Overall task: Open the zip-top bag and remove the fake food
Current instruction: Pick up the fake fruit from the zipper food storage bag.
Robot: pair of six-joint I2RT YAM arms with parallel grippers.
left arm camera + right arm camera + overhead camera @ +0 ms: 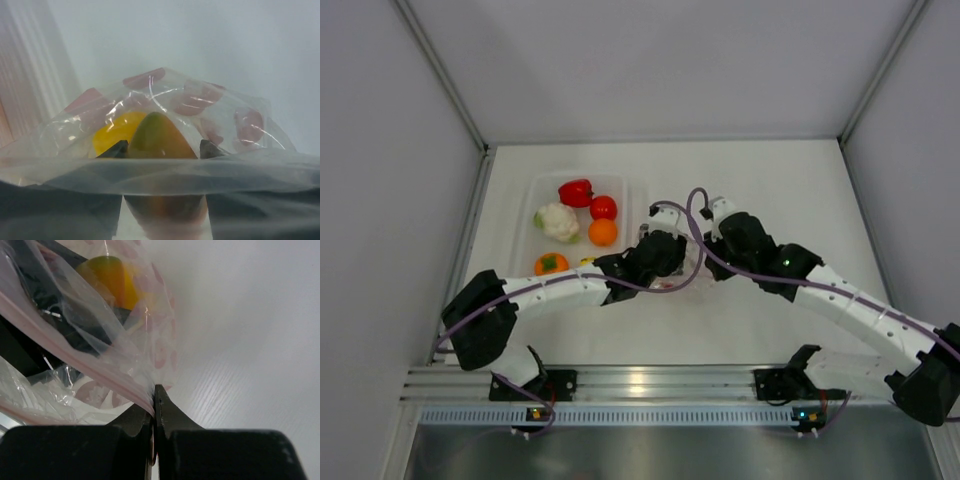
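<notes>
In the overhead view both my arms meet at the middle of the surface (pixel 770 180), just right of the tray (pixel 534 192); the bag (pixel 200 100) sits between them, mostly hidden under the wrists, so I read it from the wrist views.

The left gripper (pixel 163 149) is clenched on a fruit (pixel 160 131), yellow-green at its tip and orange lower down; a dark fingertip presses each flank. Clear film with pink blotches arches over the fruit, and a fold of it lies across the lower frame over the fingers (pixel 55 210); I cannot tell whether film lies between pads and fruit. A lemon (pixel 111 136) shows behind the fruit at centre left, inside the bag.

The right gripper (pixel 154 399) is clamped on the bag's edge at bottom centre of its view; its jaws are pressed together with the pink zip strip (pixel 90 371) caught between them, the strip running up to the left.

The tray holds a pepper (pixel 576 191), a tomato (pixel 603 208), a cauliflower (pixel 557 221), an orange (pixel 603 232) and, at its near end, a persimmon (pixel 551 264).
</notes>
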